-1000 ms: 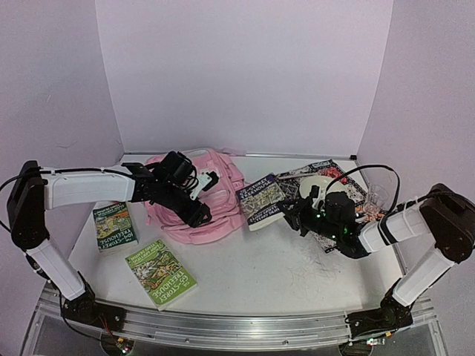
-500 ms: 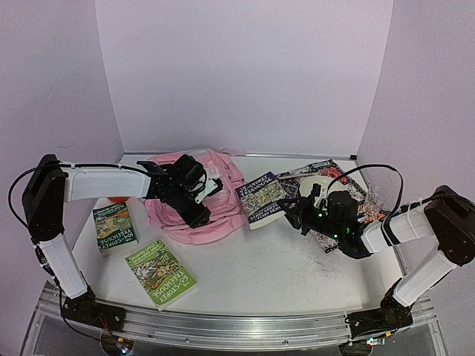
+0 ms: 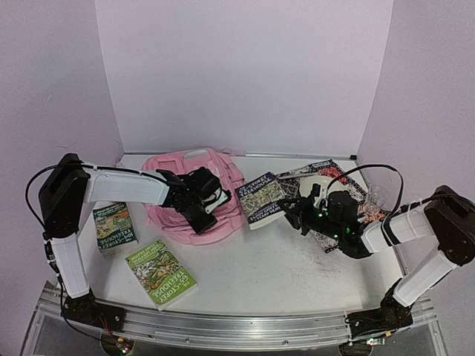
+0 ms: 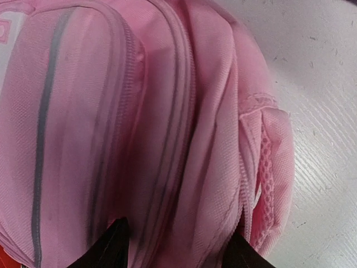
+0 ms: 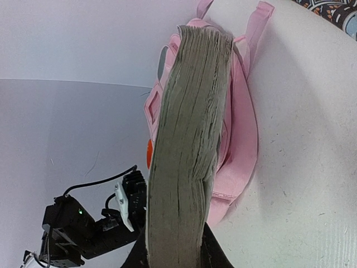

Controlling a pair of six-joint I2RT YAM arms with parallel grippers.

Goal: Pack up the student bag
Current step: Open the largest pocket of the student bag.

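Note:
The pink student bag (image 3: 199,194) lies at the back left of the table. My left gripper (image 3: 210,216) hovers over its front right part, jaws open. In the left wrist view the bag's zips and mesh side pocket (image 4: 184,134) fill the left and middle of the frame, with bare table at the right and the black fingertips (image 4: 114,248) showing. My right gripper (image 3: 291,213) is shut on a thick paperback book (image 3: 260,200) and holds it tilted just right of the bag. In the right wrist view the book's page edge (image 5: 187,151) stands between the fingers, with the bag (image 5: 240,134) behind it.
Two green paperbacks lie at the left: one (image 3: 114,225) near the left arm, one (image 3: 160,273) toward the front. A dark patterned cloth or mat with a white round object lies under the right arm. A clear plastic item (image 3: 375,199) sits at the far right.
My left gripper has moved right and forward across the bag. My right gripper still holds the book in nearly the same place.

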